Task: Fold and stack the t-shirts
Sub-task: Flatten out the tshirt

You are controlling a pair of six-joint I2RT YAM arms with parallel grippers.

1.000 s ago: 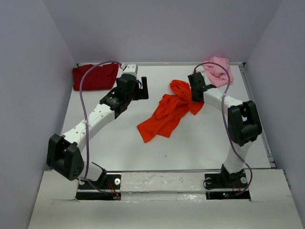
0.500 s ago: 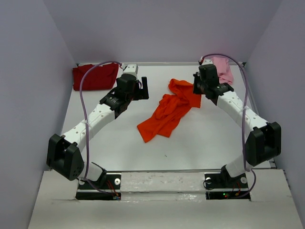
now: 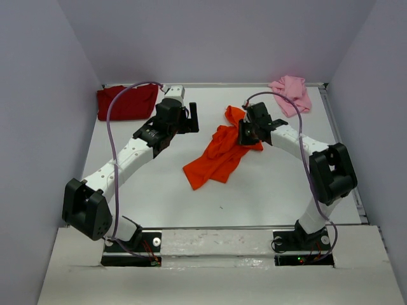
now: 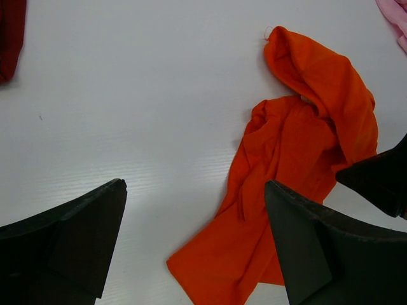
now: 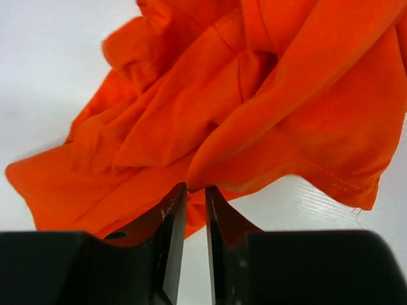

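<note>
The bright orange t-shirt lies crumpled in the middle of the table; it also shows in the left wrist view and the right wrist view. My right gripper sits at its upper right edge, its jaws shut on a raised fold of the orange cloth. My left gripper hovers left of the shirt, wide open and empty. The dark red t-shirt lies folded at the back left corner. The pale pink t-shirt lies bunched at the back right corner.
Grey walls close in the table on the left, back and right. The table's near edge carries both arm bases. The right gripper's dark body shows at the right edge of the left wrist view.
My right arm swung toward the pink shirt, then came back left and down onto the orange shirt's upper edge, which has bunched leftward. My left arm has not moved.
</note>
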